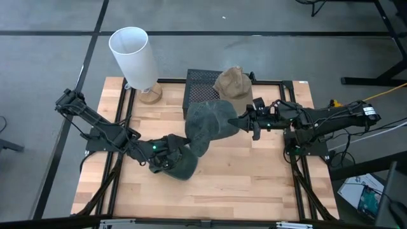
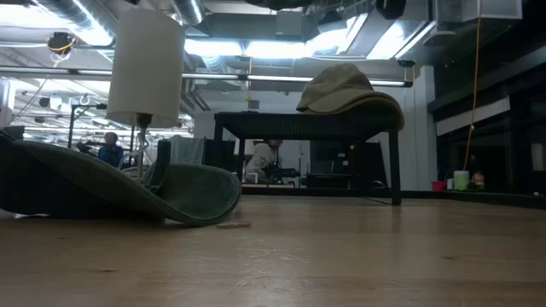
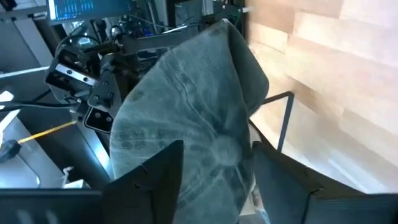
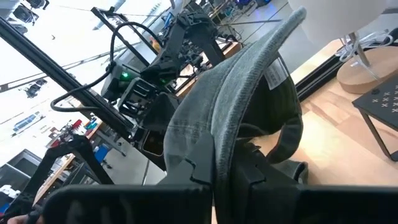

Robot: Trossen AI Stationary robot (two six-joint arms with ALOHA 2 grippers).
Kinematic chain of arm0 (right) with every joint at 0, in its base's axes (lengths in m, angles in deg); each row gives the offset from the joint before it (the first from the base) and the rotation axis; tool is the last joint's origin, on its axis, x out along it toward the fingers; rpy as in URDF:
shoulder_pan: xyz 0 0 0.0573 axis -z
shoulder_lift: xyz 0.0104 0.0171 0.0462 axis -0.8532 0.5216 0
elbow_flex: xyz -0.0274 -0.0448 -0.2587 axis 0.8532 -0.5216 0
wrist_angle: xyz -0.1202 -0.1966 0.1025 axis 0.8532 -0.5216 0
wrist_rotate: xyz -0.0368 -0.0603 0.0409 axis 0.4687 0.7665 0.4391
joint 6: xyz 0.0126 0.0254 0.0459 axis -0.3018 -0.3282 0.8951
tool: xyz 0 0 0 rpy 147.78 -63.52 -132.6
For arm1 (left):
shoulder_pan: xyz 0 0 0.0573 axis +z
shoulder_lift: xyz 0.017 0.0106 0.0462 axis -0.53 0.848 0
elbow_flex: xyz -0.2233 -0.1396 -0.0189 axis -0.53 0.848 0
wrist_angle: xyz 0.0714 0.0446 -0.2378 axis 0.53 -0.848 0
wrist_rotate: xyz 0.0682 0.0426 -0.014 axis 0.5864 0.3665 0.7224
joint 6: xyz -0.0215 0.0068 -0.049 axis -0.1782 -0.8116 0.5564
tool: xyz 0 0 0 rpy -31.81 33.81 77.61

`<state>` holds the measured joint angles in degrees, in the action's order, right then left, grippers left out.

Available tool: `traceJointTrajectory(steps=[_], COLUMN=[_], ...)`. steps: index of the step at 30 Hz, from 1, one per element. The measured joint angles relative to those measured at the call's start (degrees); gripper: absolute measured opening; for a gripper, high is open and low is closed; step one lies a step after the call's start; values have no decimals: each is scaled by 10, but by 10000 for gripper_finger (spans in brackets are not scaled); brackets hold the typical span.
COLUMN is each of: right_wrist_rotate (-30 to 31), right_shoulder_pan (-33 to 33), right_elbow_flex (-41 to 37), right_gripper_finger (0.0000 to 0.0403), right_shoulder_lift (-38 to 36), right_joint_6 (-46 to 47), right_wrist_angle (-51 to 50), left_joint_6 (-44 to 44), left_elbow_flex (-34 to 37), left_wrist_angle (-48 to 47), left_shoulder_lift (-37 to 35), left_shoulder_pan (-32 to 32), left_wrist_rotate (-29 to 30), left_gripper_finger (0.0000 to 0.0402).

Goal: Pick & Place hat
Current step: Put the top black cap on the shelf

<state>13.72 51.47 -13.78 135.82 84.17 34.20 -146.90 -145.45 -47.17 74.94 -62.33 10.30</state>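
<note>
While both arms reach toward the middle of the bench (image 1: 254, 172), the grey-green hat (image 1: 202, 137) hangs from the right one alone, with another green hat resting on the wood. The left gripper (image 1: 166, 159) is open at the near end of the hanging hat, with the crown lying between its two fingers (image 3: 155, 180). The right gripper (image 1: 243, 120) is clamped on the opposite edge of the same hat, its fingers (image 4: 193, 171) pinching the brim. Farther back, a tan cap (image 1: 233, 82) sits on a small black mesh stand (image 1: 200, 86). Beside the stand, a white-shaded lamp (image 1: 133, 54) stands on a round wooden base.
</note>
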Motion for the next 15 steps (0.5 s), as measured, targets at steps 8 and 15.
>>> traceJointTrajectory(steps=[8,15], right_wrist_rotate=[-26,-25], right_shoulder_pan=[16,16], right_elbow_flex=[0,0], right_gripper_finger=[19,20], right_shoulder_lift=[-2,-2], right_joint_6=[1,1], right_wrist_angle=[19,19], left_joint_6=[31,38], left_elbow_flex=[0,0], left_wrist_angle=[10,75], left_shoulder_lift=[0,0], left_shoulder_pan=[1,33], left_wrist_rotate=[2,0], left_gripper_finger=[233,206])
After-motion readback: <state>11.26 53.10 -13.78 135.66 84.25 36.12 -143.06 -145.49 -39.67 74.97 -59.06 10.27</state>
